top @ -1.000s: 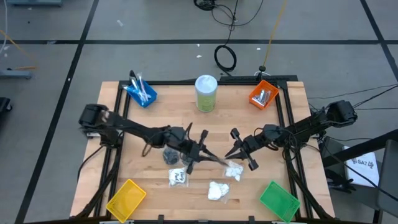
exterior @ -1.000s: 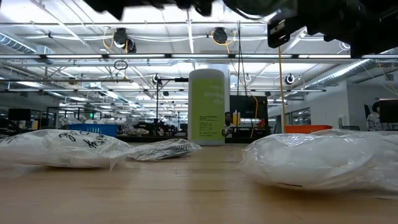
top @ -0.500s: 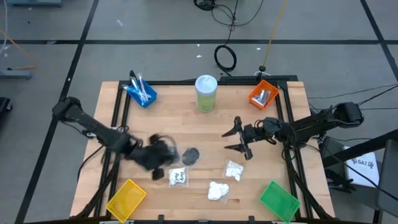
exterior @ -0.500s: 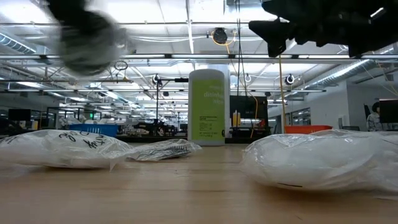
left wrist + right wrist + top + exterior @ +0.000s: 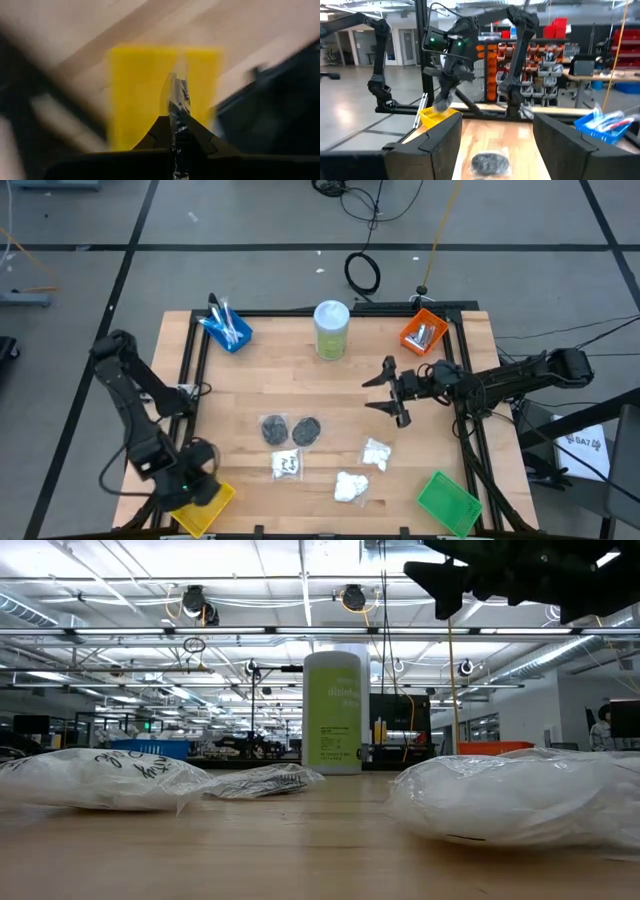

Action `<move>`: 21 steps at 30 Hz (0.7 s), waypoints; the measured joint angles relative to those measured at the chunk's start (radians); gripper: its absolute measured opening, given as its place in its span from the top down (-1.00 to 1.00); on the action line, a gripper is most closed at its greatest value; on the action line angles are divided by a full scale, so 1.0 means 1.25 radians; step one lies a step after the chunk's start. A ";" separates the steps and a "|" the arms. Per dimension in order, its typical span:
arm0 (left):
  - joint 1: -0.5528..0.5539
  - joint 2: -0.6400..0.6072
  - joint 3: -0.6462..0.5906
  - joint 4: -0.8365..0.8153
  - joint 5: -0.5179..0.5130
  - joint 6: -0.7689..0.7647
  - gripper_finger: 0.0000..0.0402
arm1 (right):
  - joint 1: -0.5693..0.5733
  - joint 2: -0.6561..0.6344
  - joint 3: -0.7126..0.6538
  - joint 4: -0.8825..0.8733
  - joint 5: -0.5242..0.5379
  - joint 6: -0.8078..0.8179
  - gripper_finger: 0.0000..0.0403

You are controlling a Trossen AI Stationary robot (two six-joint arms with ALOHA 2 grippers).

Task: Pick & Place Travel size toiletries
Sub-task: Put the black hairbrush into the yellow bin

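Note:
My left gripper hangs over the yellow bin at the table's near left corner, shut on a clear packet with dark contents. My right gripper stands open and level above the table's right middle, holding nothing. Two dark round discs and three white packets lie flat on the wood. Thin sticks fill the blue bin. Silver tubes lie in the orange bin. My left gripper pinches the clear packet between its two fingers, and the packet's free part sticks out past the fingertips. The fingers slant steeply down from above the yellow bin. The packet is lifted clear of bin and table.
The tall pale-green canister stands at the far middle. A green bin sits at the near right corner. A black frame rail borders the wood. Bare wood lies between the canister and the discs.
My left gripper has swung from the table's middle toward the near left corner, rolling as it went, and carried the clear packet over the yellow bin. My right gripper has opened, let go, and drawn back a little toward the far right.

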 joint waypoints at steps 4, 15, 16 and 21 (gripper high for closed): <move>-0.028 0.000 0.000 -0.046 0.090 -0.044 0.90 | 0.002 0.000 0.000 -0.028 -0.002 0.003 -0.12; -0.020 -0.011 0.000 -0.026 0.083 -0.051 0.57 | 0.002 0.000 0.000 -0.052 -0.002 0.000 -0.07; -0.020 -0.011 0.000 -0.026 0.083 -0.050 0.57 | 0.002 0.000 0.000 -0.052 -0.002 0.000 -0.07; -0.020 -0.011 0.000 -0.007 0.083 -0.051 0.56 | 0.002 0.000 0.000 -0.052 -0.002 0.000 -0.06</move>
